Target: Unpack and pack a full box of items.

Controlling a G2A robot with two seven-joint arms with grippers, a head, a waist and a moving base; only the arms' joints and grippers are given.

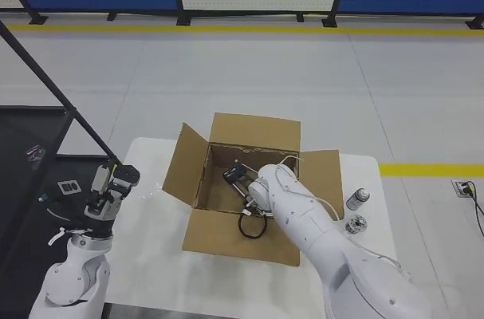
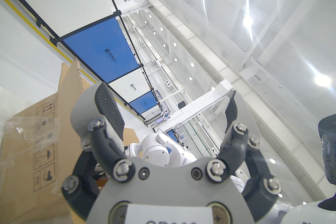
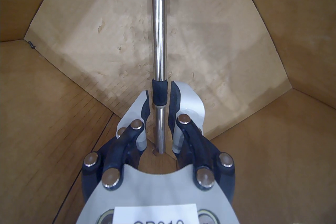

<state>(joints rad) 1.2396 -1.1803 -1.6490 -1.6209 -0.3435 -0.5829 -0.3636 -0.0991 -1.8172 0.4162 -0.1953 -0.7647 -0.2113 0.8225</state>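
Cardboard box (image 1: 253, 127) stands open on the white table (image 1: 146, 255), all its flaps folded outward. The right gripper (image 1: 238, 174) is down inside the box. The left gripper (image 1: 120, 177) is by the table's left edge, well apart from the box. A silver can (image 1: 357, 198) stands upright on the table just right of the box, with a small metal piece (image 1: 354, 226) near it.

From the left wrist, the left gripper's jaws are spread wide with nothing between them, aimed up at the ceiling, with the box's outer wall beside them.

From the right wrist, a metal rod (image 3: 159, 25) lies inside the box. Its long axis runs straight out ahead of the gripper and its free end points away from the wrist. The right gripper's jaws are partly open around the rod's black band.
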